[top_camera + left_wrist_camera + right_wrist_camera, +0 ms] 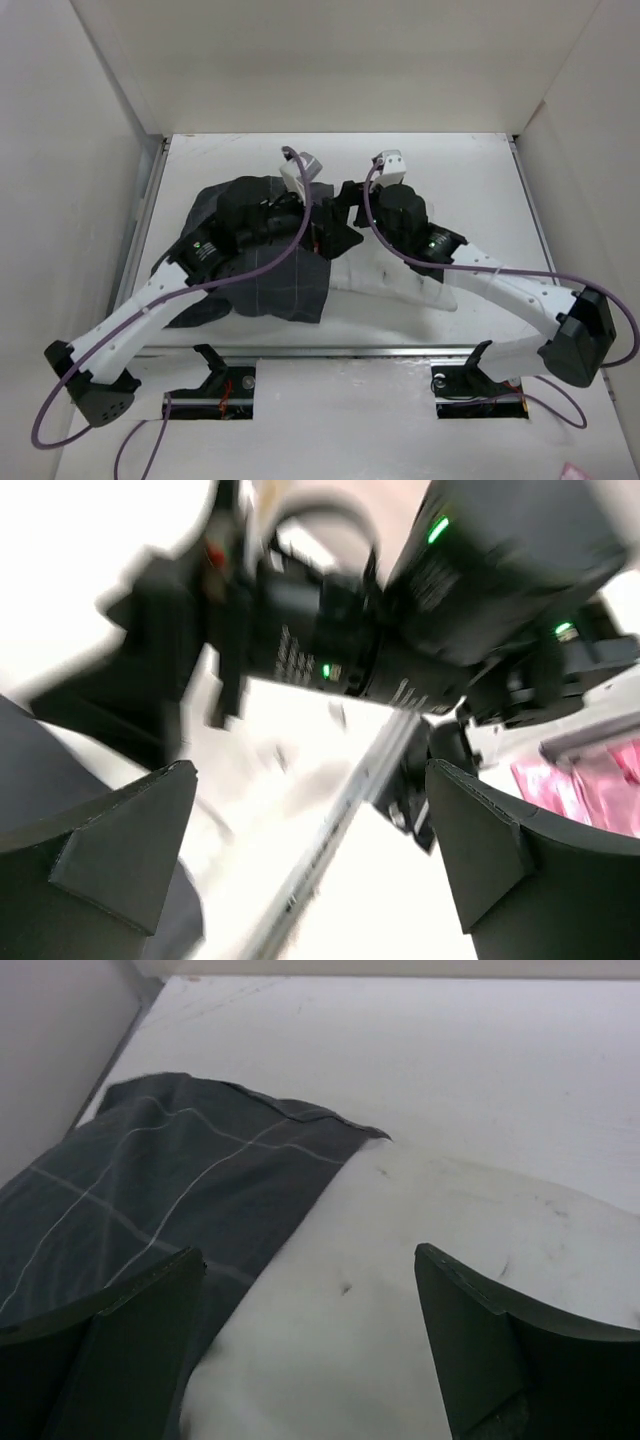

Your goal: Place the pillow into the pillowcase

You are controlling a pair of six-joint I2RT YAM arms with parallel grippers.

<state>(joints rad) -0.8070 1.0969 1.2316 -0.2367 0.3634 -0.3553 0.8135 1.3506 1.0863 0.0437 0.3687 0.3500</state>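
The dark grey pillowcase (283, 285) with its light grid lies crumpled on the left middle of the table. The off-white pillow (392, 282) lies to its right, its left end at the sack's edge. My left gripper (335, 240) hovers above where the two meet. In the blurred left wrist view it (310, 770) is open and empty. My right gripper (345, 195) is close behind it. In the right wrist view it (308, 1255) is open and empty well above the pillow (400, 1300), with the pillowcase (180, 1190) to its left. Both arms hide much of the fabric from above.
White walls enclose the table on the left, back and right. A metal rail (340, 351) runs along the front edge. My right arm (450, 590) fills the top of the left wrist view. Something pink (590, 780) lies beyond the rail.
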